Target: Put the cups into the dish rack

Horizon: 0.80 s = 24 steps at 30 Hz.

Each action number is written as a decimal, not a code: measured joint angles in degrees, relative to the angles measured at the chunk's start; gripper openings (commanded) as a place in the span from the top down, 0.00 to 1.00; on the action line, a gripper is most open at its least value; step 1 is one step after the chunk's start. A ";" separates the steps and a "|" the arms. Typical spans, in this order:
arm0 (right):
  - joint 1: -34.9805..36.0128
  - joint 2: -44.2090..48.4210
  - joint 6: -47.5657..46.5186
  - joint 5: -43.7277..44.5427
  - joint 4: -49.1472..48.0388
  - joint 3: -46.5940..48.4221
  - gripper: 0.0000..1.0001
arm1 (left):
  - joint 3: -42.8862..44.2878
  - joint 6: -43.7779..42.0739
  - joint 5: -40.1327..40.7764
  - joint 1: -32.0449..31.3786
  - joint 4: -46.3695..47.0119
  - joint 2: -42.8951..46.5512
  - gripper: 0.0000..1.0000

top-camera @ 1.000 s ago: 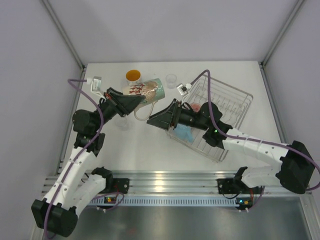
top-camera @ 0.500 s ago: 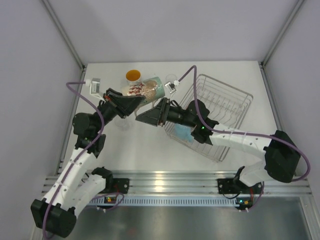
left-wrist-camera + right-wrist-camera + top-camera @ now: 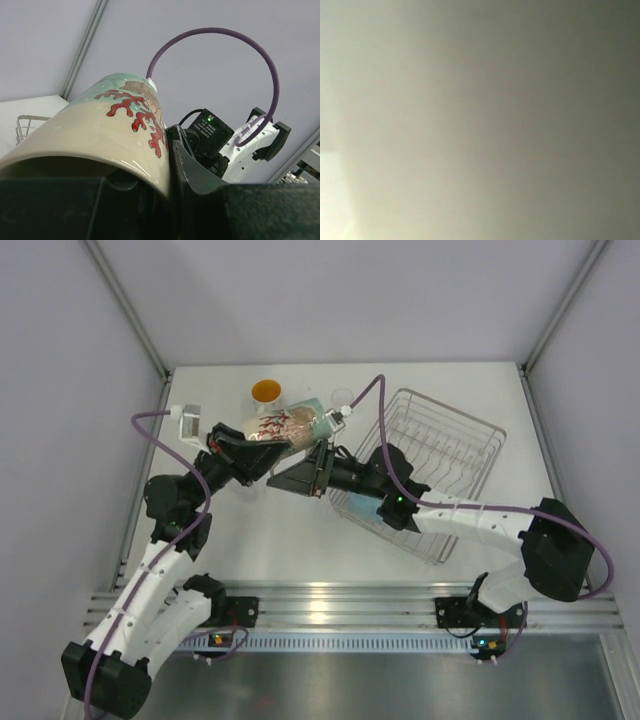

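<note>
Likely handover: left gripper (image 3: pixel 258 437) clamps cream coral-patterned mug (image 3: pixel 290 423); right gripper (image 3: pixel 320 452) at its handle, jaws unreadable. Next: right grips, then silver wire dish rack (image 3: pixel 470 440).

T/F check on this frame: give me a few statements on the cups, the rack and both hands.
1. The left hand holds the patterned mug on its side, off the table. True.
2. The orange-inside cup sits in the dish rack. False: it stands on the table, outside the rack.
3. A light blue cup lies in the dish rack. True.
4. The right hand hovers over the rack's far right corner. False: it is left of the rack, close to the mug.
5. The right wrist view shows the rack. False: it is a blur.
</note>
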<state>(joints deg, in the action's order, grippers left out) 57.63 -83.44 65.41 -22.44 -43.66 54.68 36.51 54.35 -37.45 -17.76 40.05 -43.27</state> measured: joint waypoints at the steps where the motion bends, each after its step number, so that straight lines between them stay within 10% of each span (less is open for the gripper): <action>1: 0.07 0.00 0.02 0.02 -0.24 -0.24 0.61 | -0.17 -0.07 -0.11 -0.02 0.11 0.33 1.00; 10: 0.83 0.00 0.39 1.46 -5.77 -3.80 0.80 | -2.03 0.52 0.72 -1.38 0.28 2.99 1.00; 24: 1.44 -4.31 5.84 -0.09 -17.73 -6.69 0.65 | -7.56 -1.97 2.62 -2.36 2.49 8.31 1.00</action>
<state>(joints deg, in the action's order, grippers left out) 59.07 -87.74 71.24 -22.52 -61.39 47.99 28.95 52.38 -34.83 -20.12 42.54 -34.96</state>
